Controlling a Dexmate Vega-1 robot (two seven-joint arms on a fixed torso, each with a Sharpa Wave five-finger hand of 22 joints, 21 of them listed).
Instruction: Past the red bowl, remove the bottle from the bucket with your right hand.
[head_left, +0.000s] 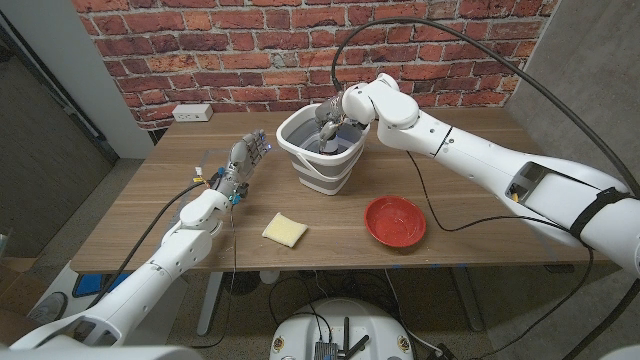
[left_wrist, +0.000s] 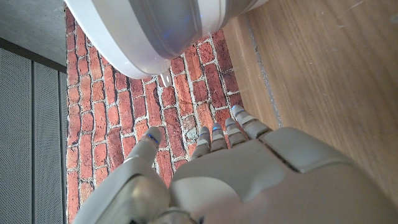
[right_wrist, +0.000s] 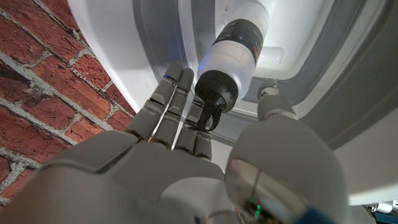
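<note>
reaching into the bucket (head_left: 322, 150), the right robot hand (right_wrist: 205, 134) brackets the bottle (right_wrist: 235, 53), grasp unclear; left robot hand (head_left: 243, 165) released over the worktop (head_left: 130, 225).

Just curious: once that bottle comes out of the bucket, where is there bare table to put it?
Bare wood lies between the yellow sponge and red bowl, and right of the bucket under the right arm. It is crowded inside the bucket, where the right robot hand meets the bottle.
</note>
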